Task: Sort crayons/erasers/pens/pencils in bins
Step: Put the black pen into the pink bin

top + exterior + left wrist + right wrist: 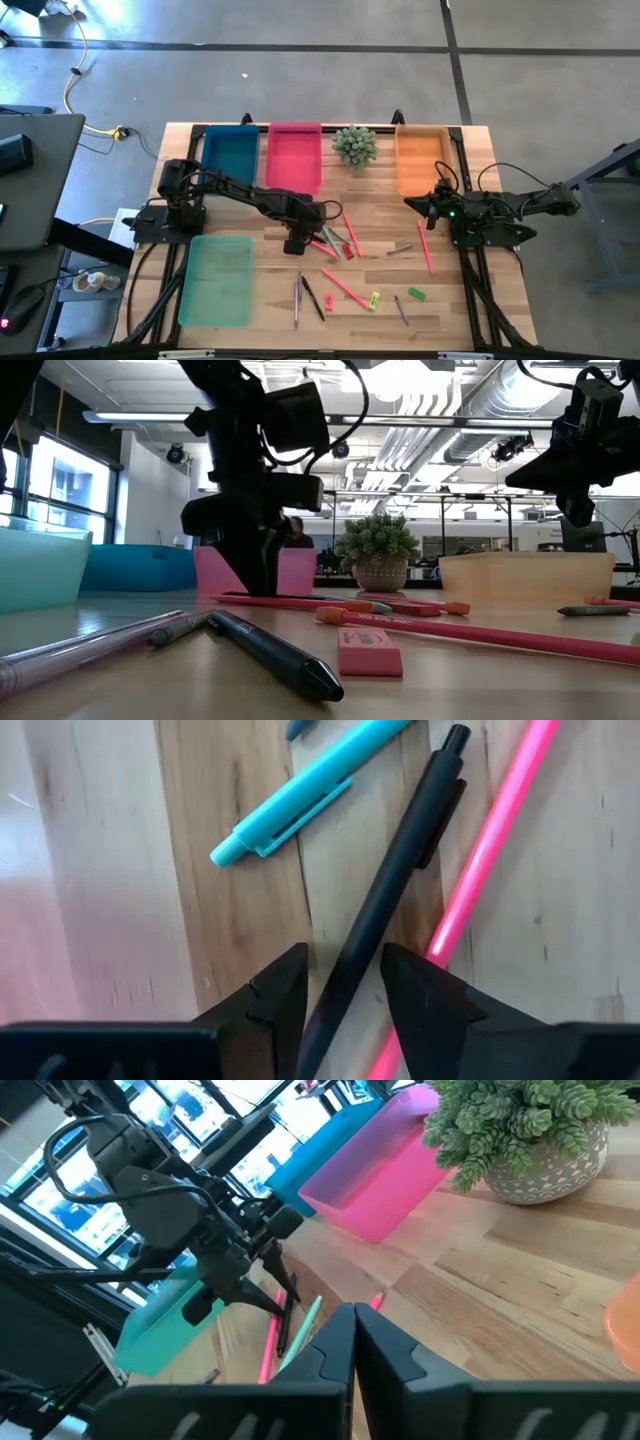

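Straddling a black pen, left tool, fingertips flanking it.

- From overhead I see even, soft light; shadows on the table are faint.
- At table height, ceiling lights glare, leaving the left arm silhouetted.
- The nearest pen is softly blurred.

Between the matt black plastic fingers of the left gripper lies a matt black pen on the pale, smooth-grained wood table. Beside it on one side lies a glossy pink stick; ahead, a smooth teal plastic pen.
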Robot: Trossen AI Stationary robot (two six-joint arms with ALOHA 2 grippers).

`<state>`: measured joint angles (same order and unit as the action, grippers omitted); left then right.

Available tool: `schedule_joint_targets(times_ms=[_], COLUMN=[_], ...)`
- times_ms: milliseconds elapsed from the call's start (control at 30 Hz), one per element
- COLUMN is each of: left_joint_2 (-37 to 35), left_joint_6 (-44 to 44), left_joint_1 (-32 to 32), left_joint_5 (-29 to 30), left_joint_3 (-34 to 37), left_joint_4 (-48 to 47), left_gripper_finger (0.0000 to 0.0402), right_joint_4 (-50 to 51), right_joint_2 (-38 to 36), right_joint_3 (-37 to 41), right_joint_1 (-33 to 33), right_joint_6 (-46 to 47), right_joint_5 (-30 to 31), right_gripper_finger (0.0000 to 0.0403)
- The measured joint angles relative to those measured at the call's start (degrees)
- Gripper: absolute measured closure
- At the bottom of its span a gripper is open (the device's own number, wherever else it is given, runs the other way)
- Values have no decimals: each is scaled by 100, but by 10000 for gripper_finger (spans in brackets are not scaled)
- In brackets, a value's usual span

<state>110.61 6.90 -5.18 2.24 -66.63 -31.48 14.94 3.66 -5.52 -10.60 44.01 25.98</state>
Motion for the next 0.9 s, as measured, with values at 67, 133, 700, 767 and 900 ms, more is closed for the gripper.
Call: schedule_joint_targets(times_ms=[67,133,700,767,900], left_joint_2=[3,7,-102,-193,-505], left_joint_6=[115,186,375,353,286], left_joint_1=[-13,-32,-78,-78,-113], left_joint_5=[2,-31,-361,-355,-375], left_joint_3=[0,4,20,41,36], left_joint_4=[2,4,-63,-216,-305], left_gripper_finger=[307,329,390,390,391], right_joint_4=[0,-2,-300,-313,-423], right_joint_2=[0,0,0,0,4], right_joint_3=[0,0,0,0,0], right_joint_1=[1,1,-1,0,1], right_joint_6=[4,9,205,205,204], right_joint_5=[-1,0,-61,-61,-61], right_gripper_finger=[402,402,402,402,402])
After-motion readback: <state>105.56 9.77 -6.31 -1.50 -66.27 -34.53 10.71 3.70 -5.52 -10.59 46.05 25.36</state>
